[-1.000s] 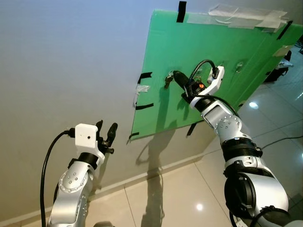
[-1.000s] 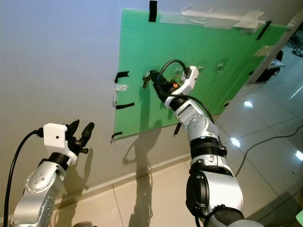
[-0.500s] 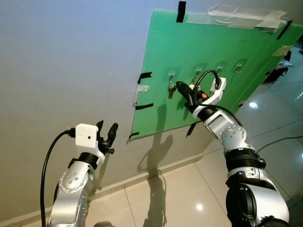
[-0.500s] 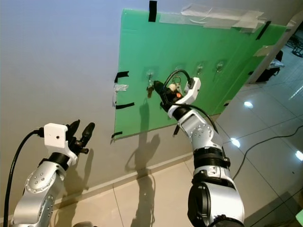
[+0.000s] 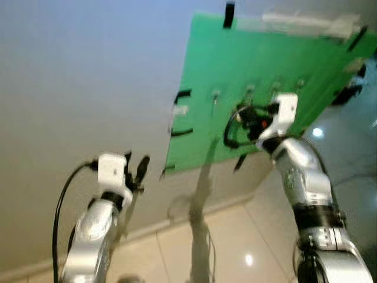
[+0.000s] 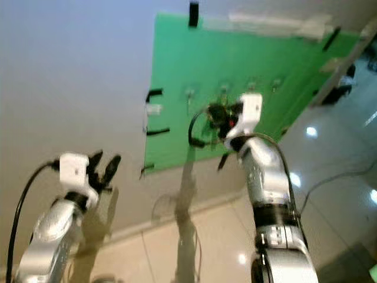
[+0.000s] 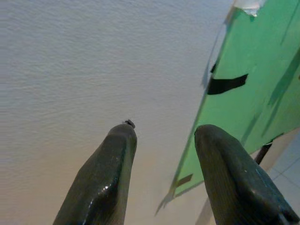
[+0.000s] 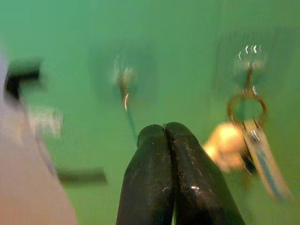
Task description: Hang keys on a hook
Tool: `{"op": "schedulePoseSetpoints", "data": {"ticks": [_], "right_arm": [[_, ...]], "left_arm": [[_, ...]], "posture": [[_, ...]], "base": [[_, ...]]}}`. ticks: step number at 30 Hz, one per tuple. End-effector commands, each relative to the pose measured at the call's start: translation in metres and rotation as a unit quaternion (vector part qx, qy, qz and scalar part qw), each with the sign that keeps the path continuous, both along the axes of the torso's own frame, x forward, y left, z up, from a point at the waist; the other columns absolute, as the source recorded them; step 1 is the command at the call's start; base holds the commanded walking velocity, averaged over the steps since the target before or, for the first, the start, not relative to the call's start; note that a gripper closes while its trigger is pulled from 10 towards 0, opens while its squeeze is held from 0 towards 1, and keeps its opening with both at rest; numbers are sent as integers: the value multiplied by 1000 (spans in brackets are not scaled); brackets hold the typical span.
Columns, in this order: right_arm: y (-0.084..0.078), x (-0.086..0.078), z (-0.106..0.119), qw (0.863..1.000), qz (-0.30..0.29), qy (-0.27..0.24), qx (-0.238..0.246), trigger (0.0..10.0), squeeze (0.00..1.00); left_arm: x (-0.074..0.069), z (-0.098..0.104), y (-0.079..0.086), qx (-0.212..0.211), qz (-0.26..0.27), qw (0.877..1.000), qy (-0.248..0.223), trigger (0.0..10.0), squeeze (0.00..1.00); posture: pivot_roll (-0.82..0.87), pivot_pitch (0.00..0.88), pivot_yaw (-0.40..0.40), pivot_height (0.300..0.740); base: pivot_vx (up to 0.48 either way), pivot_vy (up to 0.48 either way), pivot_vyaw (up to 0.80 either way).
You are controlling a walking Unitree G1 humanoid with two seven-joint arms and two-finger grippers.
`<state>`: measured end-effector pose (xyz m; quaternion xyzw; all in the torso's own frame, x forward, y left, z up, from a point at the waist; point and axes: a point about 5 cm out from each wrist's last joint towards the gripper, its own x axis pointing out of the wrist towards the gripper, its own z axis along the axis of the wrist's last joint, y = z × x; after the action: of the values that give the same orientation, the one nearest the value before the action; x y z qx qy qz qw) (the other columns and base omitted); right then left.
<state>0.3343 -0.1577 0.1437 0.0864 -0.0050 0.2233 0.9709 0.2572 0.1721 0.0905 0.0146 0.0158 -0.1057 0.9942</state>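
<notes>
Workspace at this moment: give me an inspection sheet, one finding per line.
Surface: green board taped to a pale wall, row of hooks across it.
Job's things: keys hang by a ring from one hook; pale fob beside them.
Clutter: nothing seen.
Grippers: right tool shut, empty, facing the board; left tool open, idle near the wall.
Cables: black cable on the left wrist; another looped at the right wrist.
Surroundings: glossy tiled floor; head views blurred.

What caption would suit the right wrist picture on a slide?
Shut right claw before the green board; a key ring with keys hangs on a hook.
</notes>
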Motion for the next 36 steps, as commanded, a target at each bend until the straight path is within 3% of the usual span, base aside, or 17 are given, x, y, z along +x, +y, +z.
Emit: {"op": "schedulePoseSetpoints", "data": {"ticks": [1, 3, 4, 5, 6, 10, 13, 15, 16, 18, 19, 21, 22, 23, 25, 31, 36], "right_arm": [[1, -14, 7, 998, -2, -35, -60, 0, 0], [2, -17, 8, 995, -5, -50, -85, 0, 0], [6, -26, 13, 979, 5, -109, -171, 0, 0], [6, -26, 13, 979, 5, -109, -171, 0, 0], [7, -29, 15, 965, 14, -143, -218, 0, 0], [-1, -32, 34, 947, 83, -168, -262, 0, 0], [-6, -34, 41, 948, 95, -157, -261, 0, 0], [-20, -30, 46, 957, 51, -149, -244, 0, 0], [-30, -28, 36, 970, -5, -116, -212, 0, 0], [-33, -28, 28, 977, -35, -95, -188, 0, 0], [-31, -32, 13, 988, -66, -55, -129, 0, 0], [-26, -37, 0, 991, -69, -34, -114, 0, 0], [-15, -45, -18, 994, -64, -4, -93, 0, 0], [-15, -45, -18, 994, -64, -4, -93, 0, 0], [1, -57, -37, 996, -59, 32, -56, 0, 0], [8, -59, -43, 995, -73, 57, -21, 0, 0], [8, -58, -44, 993, -76, 41, -82, 0, 0]], "left_arm": [[2, -1, -2, -8, -5, 1000, 4, 10000, 0], [3, 0, -3, -10, -8, 1000, 3, 10000, 0], [8, 2, -6, -17, -17, 1000, 2, 10000, 0], [8, 2, -6, -17, -17, 1000, 2, 10000, 0], [11, 4, -9, -19, -23, 1000, 1, 10000, 0], [22, 4, -23, -14, -88, 996, 21, 10000, 0], [24, -1, -26, 2, -114, 993, 35, 10000, 0], [27, -4, -25, 0, -112, 993, 40, 10000, 0], [30, -5, -23, -27, -86, 995, 43, 10000, 0], [31, -4, -22, -39, -74, 996, 43, 10000, 0], [30, -3, -24, -45, -68, 996, 35, 10000, 0], [28, -2, -26, -48, -68, 996, 33, 10000, 0], [26, -2, -29, -43, -73, 996, 30, 10000, 0], [26, -2, -29, -43, -73, 996, 30, 10000, 0], [24, -6, -33, -34, -82, 995, 37, 10000, 0], [31, -3, -32, -54, -75, 995, 46, 10000, 0], [34, 2, -28, -49, -67, 996, 34, 10000, 0]], "posture": [[126, 0, -142, 740], [118, 0, -135, 740], [98, 0, -118, 740], [98, 0, -118, 740], [88, 0, -104, 740], [40, 0, -57, 740], [26, 0, -49, 740], [10, 0, -43, 740], [-4, 0, -38, 740], [-6, 0, -35, 740], [-9, 0, -28, 740], [-13, 0, -18, 740], [-21, 0, -4, 740], [-21, 0, -4, 740], [-27, 0, 12, 740], [-23, 0, 21, 740], [-10, 0, 20, 740]], "base": [[0, 0, 0], [0, 0, 0], [0, 0, 0], [0, 0, 0], [0, 0, 0], [0, 0, 0], [0, 0, 0], [0, 0, 0], [0, 0, 0], [0, 0, 0], [0, 0, 0], [0, 0, 0], [0, 0, 0], [0, 0, 0], [0, 0, 0], [0, 0, 0], [0, 0, 0]]}}
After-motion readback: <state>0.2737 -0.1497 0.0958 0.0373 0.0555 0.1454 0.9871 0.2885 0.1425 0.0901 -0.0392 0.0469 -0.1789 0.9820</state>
